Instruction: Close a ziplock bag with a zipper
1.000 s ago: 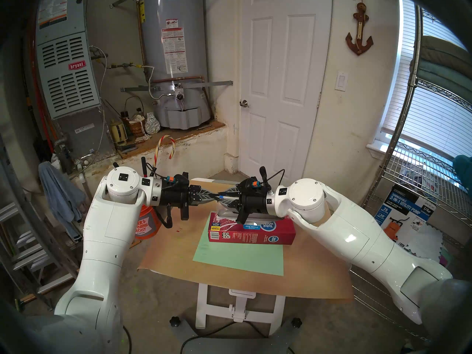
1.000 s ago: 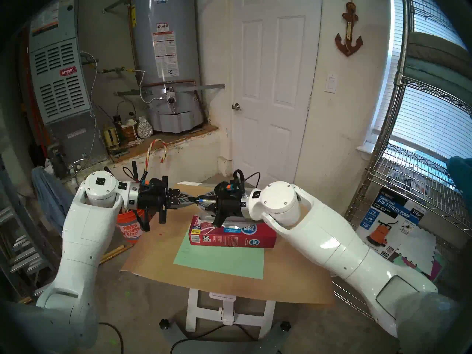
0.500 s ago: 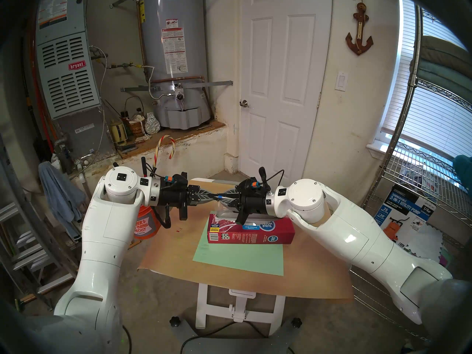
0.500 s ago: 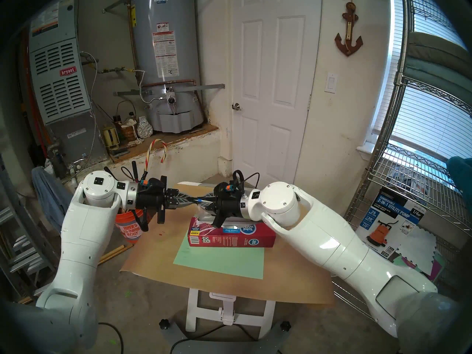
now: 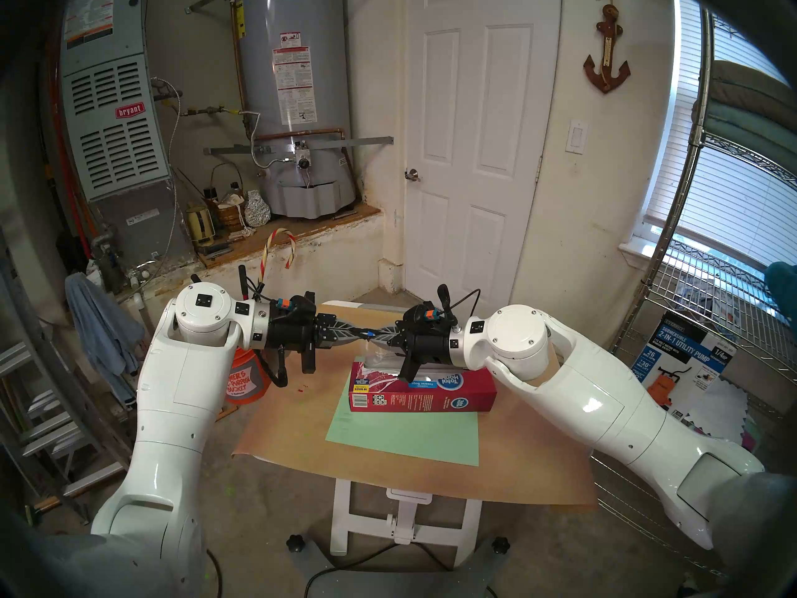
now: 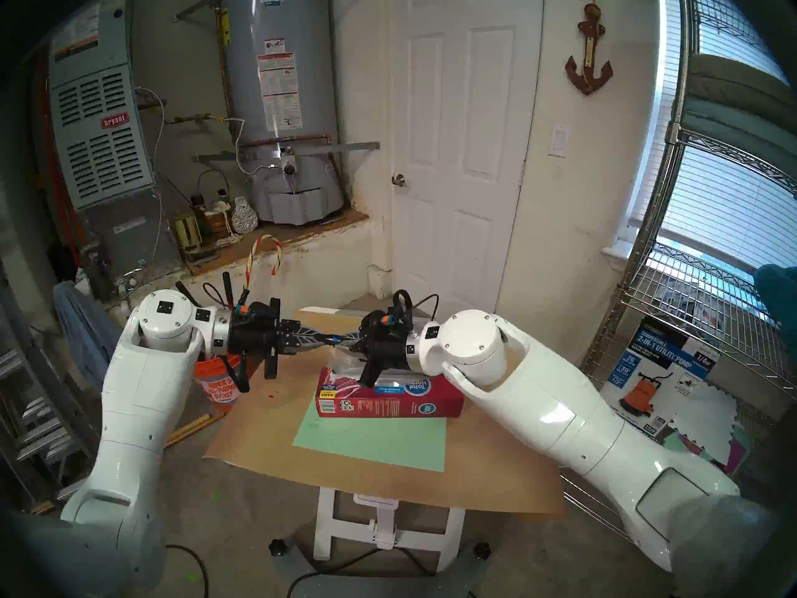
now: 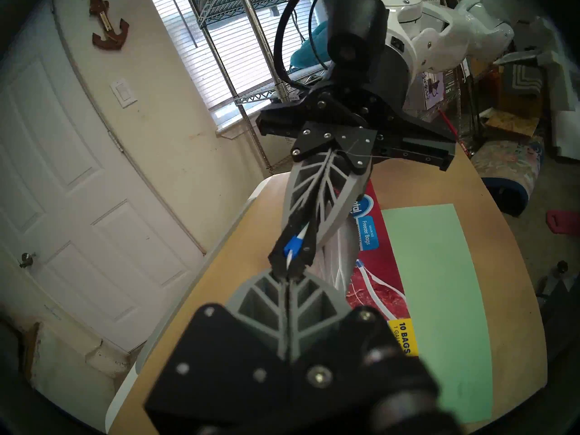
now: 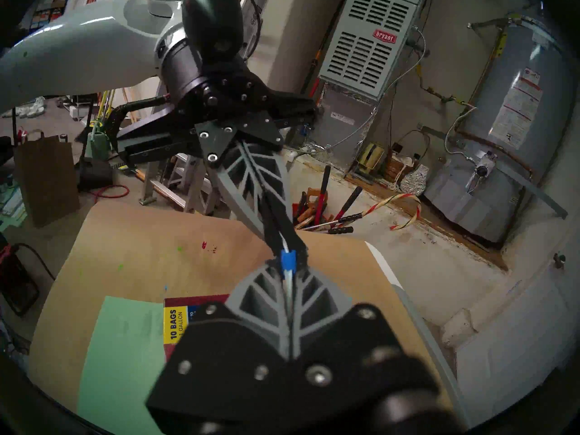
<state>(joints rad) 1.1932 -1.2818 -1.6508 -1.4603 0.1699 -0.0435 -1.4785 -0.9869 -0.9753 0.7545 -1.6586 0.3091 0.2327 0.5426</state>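
My two claws meet tip to tip above the far half of the desk, both on the white top strip of the ziplock bag. My left claw is pressed fully together on the end of that strip. My right claw has its fingers drawn narrow around the strip with the zipper, the small blue slider, between its tips; whether the pads press on the slider or only flank it I cannot tell. In the left wrist view the zipper sits just beyond my left fingertips, inside the dark tips of the other claw. The clear, crinkled body of the bag hangs down from the strip onto the top of the red box, which lies lengthwise on the desk with its near edge on a pale green sheet. An orange bucket stands on the floor beside the desk, behind my left forearm.
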